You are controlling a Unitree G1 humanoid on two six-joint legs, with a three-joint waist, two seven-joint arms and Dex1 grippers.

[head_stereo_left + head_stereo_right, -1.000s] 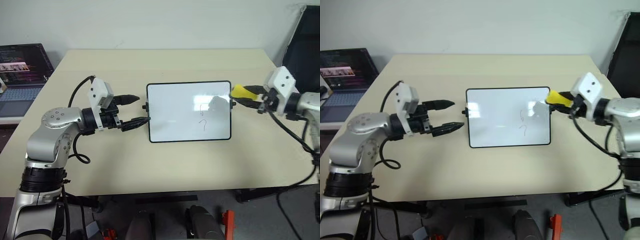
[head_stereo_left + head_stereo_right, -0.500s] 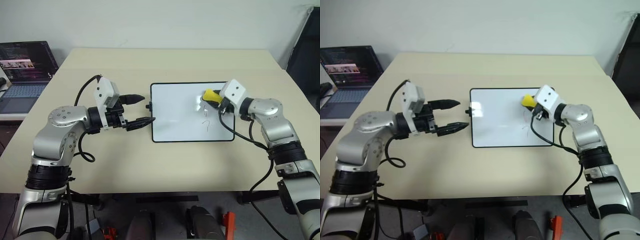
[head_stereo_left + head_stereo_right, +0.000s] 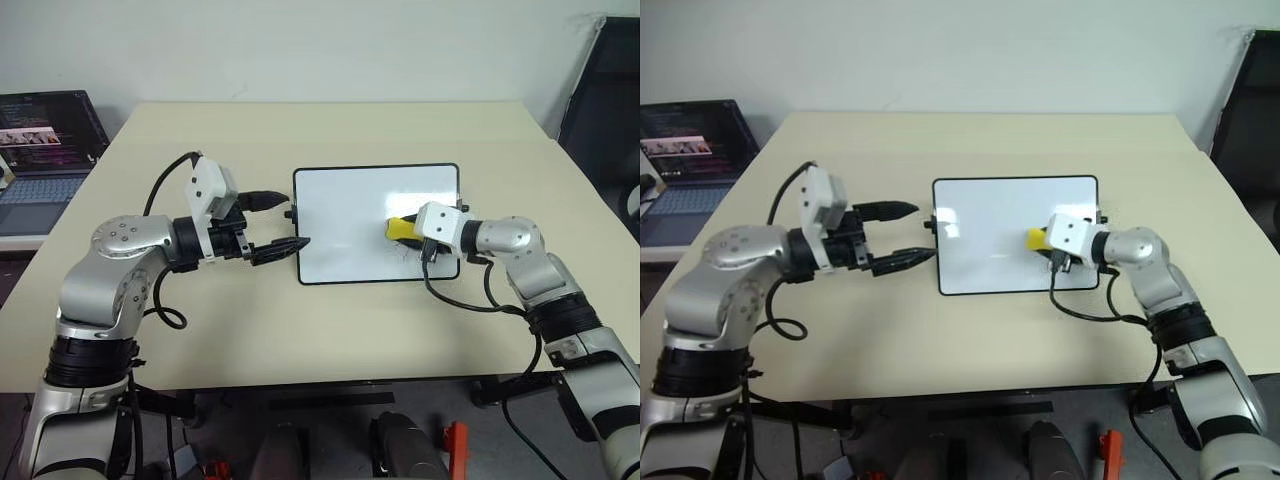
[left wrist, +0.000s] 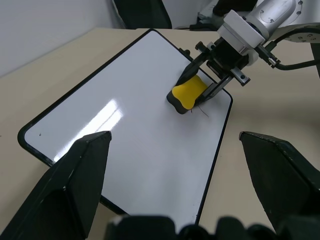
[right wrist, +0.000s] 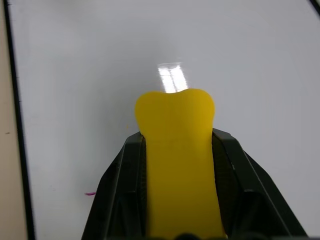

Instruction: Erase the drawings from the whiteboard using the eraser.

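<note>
The drawings point(image 4: 204, 113) are mostly hidden under the eraser point(image 4: 187, 93); the visible strokes are too thin to read. The laptop point(image 3: 45, 150) is cut off by the picture's edge.

Bare table point(image 3: 330, 340) around whiteboard point(image 3: 340, 215); laptop point(image 3: 45, 150) well apart, far left.

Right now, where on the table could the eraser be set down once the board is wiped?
Bare tabletop lies behind the whiteboard, and more in front of it toward the near edge. It is crowded at the board's two short ends: the open left pincer stands at one, and the right pincer, shut on the eraser, works over the other.
</note>
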